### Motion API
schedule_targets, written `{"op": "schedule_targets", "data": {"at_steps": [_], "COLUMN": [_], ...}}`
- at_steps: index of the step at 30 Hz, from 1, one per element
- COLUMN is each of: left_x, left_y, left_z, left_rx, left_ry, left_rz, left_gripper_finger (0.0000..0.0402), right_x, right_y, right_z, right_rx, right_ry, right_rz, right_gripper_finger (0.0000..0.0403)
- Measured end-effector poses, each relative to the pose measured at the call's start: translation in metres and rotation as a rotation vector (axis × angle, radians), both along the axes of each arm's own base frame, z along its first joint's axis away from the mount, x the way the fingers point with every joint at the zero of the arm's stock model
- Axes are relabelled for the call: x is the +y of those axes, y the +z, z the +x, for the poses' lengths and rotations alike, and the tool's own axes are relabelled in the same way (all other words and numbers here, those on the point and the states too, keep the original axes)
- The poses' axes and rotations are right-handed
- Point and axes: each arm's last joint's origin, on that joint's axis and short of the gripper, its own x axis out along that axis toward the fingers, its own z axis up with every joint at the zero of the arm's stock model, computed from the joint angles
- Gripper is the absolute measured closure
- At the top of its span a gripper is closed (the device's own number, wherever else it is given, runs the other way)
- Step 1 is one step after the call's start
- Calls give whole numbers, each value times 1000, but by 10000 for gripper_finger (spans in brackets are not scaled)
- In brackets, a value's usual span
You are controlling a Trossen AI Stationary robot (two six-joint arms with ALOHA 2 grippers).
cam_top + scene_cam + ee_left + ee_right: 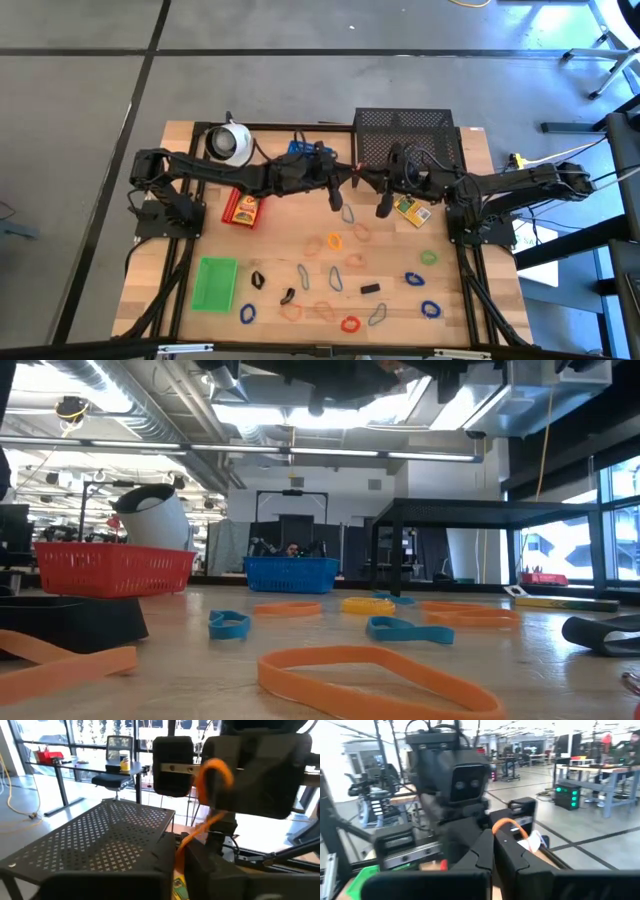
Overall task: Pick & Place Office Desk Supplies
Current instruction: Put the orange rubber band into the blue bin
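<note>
My two grippers meet in mid-air over the table's far middle, in front of the black mesh rack (408,135). The left gripper (350,180) and the right gripper (366,182) point at each other, both shut on one orange band loop (215,770). Loose band loops (333,243), some grey-blue and some black, lie on the near half of the table. A small yellow box (412,210) lies under the right arm. The red tray (242,208), blue tray (300,150) and green tray (215,283) stand on the left half. My left gripper (181,862) pinches one end of the orange band (183,842) between its two fingers, coming level from the table's left. The band is lifted clear and runs on to the other gripper. My right gripper (493,851) pinches the band's other end (507,824) between its fingertips, level from the table's right; a short arc of band shows just past the tips.
A white round cup-like object (230,143) stands at the far left, next to the blue tray. In the low view, orange (370,675) and blue loops (228,624) lie close to the near edge. The rack takes up the far right corner.
</note>
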Motion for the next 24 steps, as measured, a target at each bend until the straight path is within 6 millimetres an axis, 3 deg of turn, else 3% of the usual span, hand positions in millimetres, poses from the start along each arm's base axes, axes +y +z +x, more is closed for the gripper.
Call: {"op": "schedule_targets", "data": {"at_steps": [8,17,24], "left_x": [3,6,26], "left_y": [0,-5,-15], "left_z": [0,-1,-4], "left_rx": [-11,3,65], "left_ry": [8,20,47], "left_rz": [-38,-156,-294], "left_gripper_finger": [400,399,400], "right_x": [0,-2,-8], "right_y": [-1,-2,-4], "right_z": [0,-7,-21], "right_rx": [-7,45,138], "right_ry": [20,11,-16], "right_rz": [93,113,119], "right_gripper_finger": [371,257,184]}}
